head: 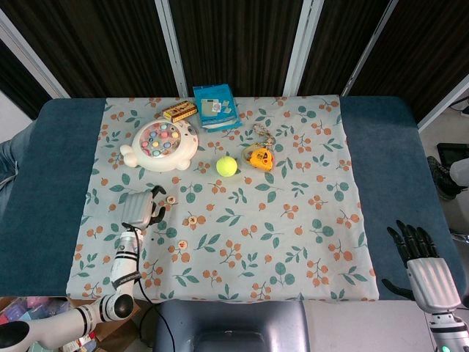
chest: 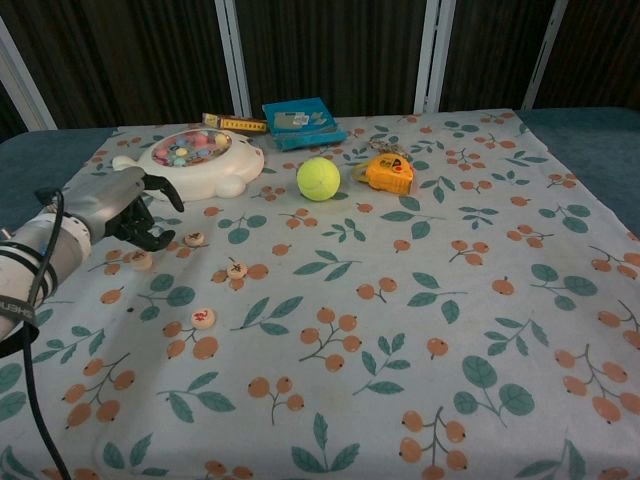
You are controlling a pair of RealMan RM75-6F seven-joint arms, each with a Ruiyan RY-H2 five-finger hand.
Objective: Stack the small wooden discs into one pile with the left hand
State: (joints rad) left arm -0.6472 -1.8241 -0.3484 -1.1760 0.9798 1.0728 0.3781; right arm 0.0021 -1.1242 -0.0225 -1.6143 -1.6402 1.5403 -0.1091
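— Left hand [chest: 128, 205]: what is it doing?
— It hovers above the cloth with its fingers spread apart and nothing in them, just beside the fishing toy [chest: 190, 163], on the toy's near side. In the head view the left hand [head: 139, 209] sits below that toy.

— And the wooden discs?
— Four show in the chest view, none stacked. One disc [chest: 138, 259] lies under the hand, nearest the toy's left end. A second disc [chest: 194, 239] lies just off the fingertips, in front of the toy. A third disc [chest: 237, 268] is farther from the toy, toward the middle of the cloth, and a fourth disc [chest: 203, 318] lies nearest the camera, well apart from the toy.

— What else sits around the toy?
— A tennis ball [chest: 318, 178] lies to its right, with an orange tape measure [chest: 388, 171] beyond the ball. Behind the toy are a blue booklet [chest: 301, 121] and a small yellow box [head: 179, 111]. All rest on the floral cloth [chest: 400, 330] over the counter [head: 51, 176].

— The right hand?
— The right hand [head: 421, 260] is far from the toy, off the cloth's corner, fingers straight and apart, holding nothing.
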